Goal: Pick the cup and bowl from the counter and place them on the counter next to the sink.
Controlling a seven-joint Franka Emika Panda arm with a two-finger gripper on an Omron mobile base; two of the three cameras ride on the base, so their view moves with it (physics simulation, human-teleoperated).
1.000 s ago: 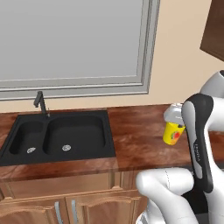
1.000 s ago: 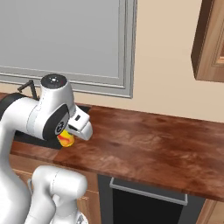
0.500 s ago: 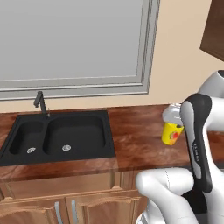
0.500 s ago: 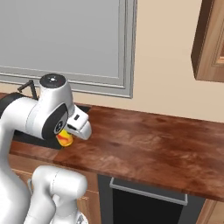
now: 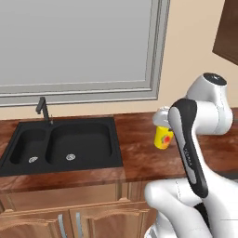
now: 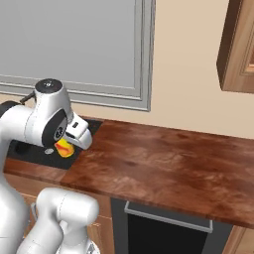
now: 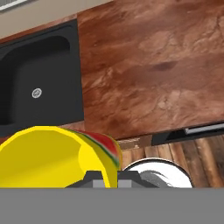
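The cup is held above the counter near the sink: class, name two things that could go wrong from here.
1. The cup hangs in the shut jaws, pinched at its rim as the hand view shows; such a thin hold might slip and drop it.
2. It is close to the sink; released too far that way, it could tip into a basin rather than stand on the counter.

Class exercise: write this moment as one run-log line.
phase: carrying | gripper: shut on cup | cup: above counter, right of sink | bowl: unseen
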